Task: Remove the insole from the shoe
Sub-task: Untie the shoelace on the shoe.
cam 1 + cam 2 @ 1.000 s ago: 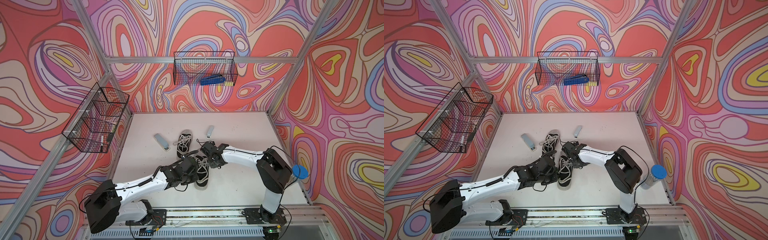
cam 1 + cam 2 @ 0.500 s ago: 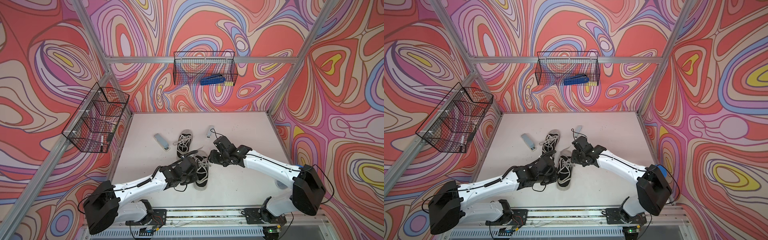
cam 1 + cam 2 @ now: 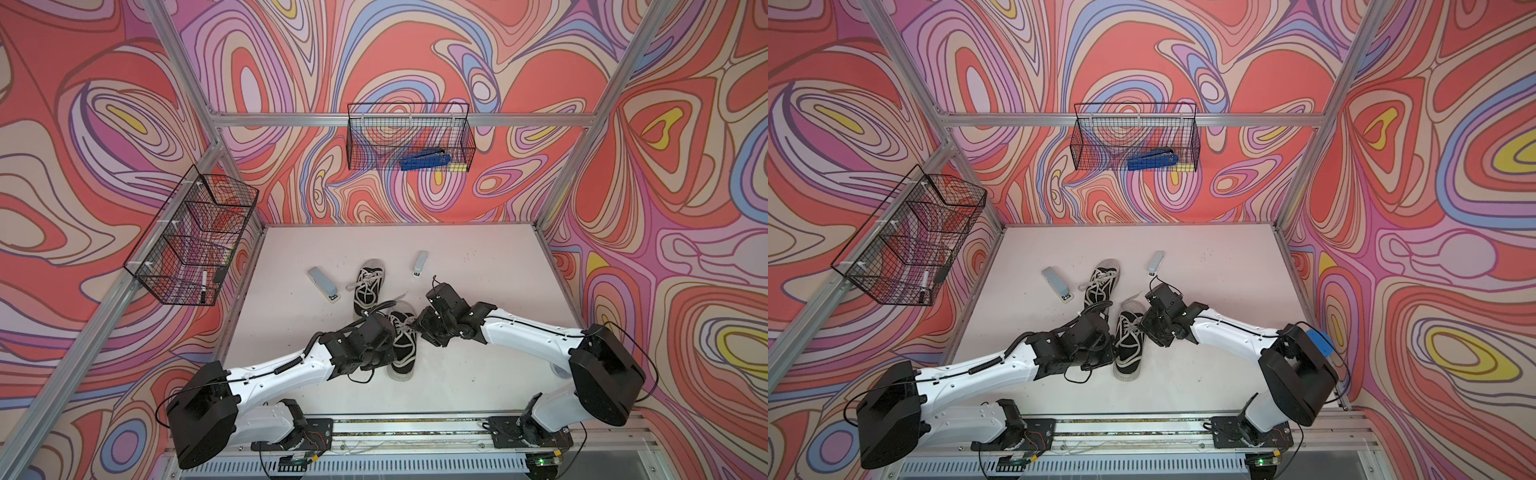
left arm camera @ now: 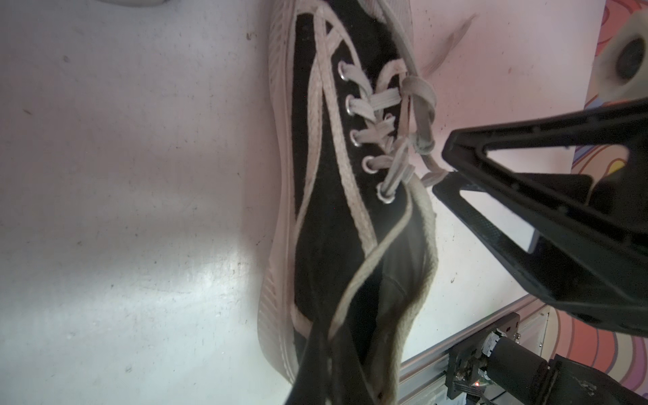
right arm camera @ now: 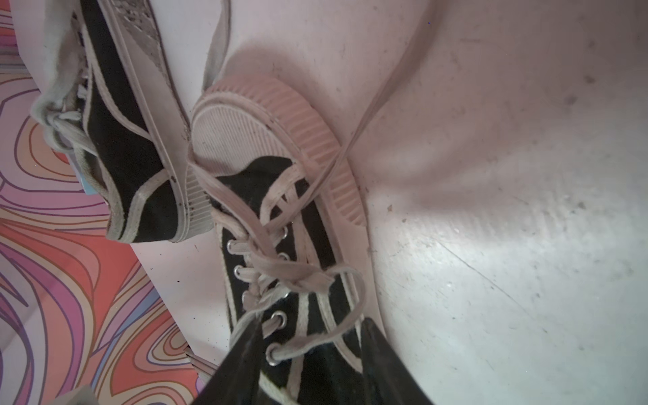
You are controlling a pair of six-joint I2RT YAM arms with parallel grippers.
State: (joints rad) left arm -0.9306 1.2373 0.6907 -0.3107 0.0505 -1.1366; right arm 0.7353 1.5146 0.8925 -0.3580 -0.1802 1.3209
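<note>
The left gripper (image 4: 317,368) has its jaws together at the heel collar of the black sneaker (image 3: 403,347); whether it pinches the collar edge I cannot tell. The right gripper (image 5: 312,329) stands partly apart, its fingers (image 5: 380,364) straddling the laced upper with a loose lace (image 5: 336,326) looped between them and nothing clamped. The sneaker lies on the desk (image 3: 478,257), heel toward the robot's rail, its toe cap against the heel of a second sneaker (image 3: 368,286). The insole cannot be made out in the dark opening. Two grey staplers (image 3: 323,285) (image 3: 420,263) lie farther back, one on either side of the second sneaker.
</note>
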